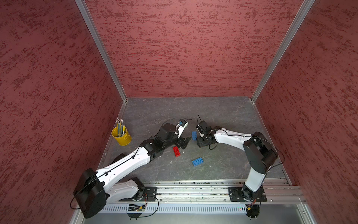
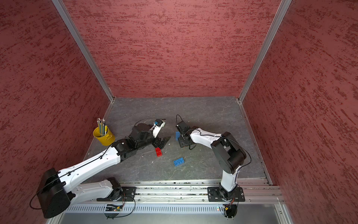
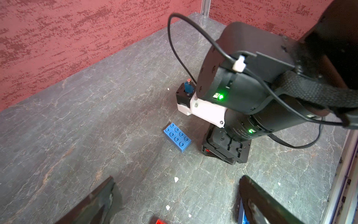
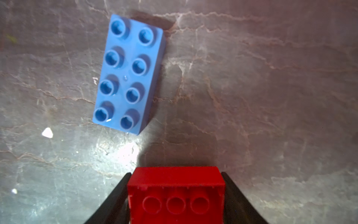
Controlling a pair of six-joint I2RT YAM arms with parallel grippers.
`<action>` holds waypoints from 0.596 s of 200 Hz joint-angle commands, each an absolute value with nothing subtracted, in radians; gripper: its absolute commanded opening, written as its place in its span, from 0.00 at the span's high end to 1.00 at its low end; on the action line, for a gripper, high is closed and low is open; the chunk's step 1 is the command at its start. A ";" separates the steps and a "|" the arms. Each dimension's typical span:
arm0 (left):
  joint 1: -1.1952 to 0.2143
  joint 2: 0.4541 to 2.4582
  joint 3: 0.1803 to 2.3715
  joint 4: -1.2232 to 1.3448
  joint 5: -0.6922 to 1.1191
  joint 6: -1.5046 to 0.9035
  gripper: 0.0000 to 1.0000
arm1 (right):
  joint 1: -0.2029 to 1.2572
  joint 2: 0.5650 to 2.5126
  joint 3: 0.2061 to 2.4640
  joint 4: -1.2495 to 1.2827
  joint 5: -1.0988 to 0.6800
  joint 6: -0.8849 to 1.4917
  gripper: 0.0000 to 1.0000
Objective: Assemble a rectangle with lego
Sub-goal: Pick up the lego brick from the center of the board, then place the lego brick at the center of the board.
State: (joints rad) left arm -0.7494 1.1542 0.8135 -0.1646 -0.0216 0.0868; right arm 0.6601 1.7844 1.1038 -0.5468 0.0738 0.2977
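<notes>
Gripping a red brick [image 4: 175, 195], the right hand [image 4: 175, 174] sits low at the bench [image 1: 222, 116], jaws narrowed to the brick's width, its hollow underside turned toward the wrist camera; just beyond lies a blue brick [image 4: 128, 73], studs up; the left hand [image 3: 177, 177] hovers wide and empty, close to a second red brick [image 1: 176, 151]; a second blue brick [image 1: 197, 161] lies nearer the rail; no two bricks are joined, so the rectangle is not begun. Likely trouble: the held brick seems caught only near the tips, on smooth sides, and could pivot or slip; turned as it is, it would not seat studs-up beside the blue one; a nudge would skew the loose blue brick; the two hands are near enough to clash.
</notes>
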 commanded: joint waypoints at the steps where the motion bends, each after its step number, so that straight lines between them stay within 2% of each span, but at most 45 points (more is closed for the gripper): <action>1: -0.753 1.157 0.829 -0.096 -0.024 0.108 0.00 | 0.651 1.696 1.097 -0.538 0.070 0.328 0.49; 34: -0.753 1.135 0.804 0.016 0.077 0.214 0.00 | 0.536 1.596 1.106 -0.509 -0.171 0.372 0.50; 61: -0.753 1.130 0.776 0.093 0.199 0.324 0.01 | 0.402 1.523 1.079 -0.345 -0.594 0.460 0.53; 86: -0.752 1.122 0.710 0.247 0.280 0.370 0.03 | 0.372 1.486 1.058 -0.156 -0.896 0.559 0.54; 119: -0.751 1.152 0.699 0.351 0.310 0.376 0.07 | 0.373 1.458 1.034 0.004 -1.047 0.653 0.54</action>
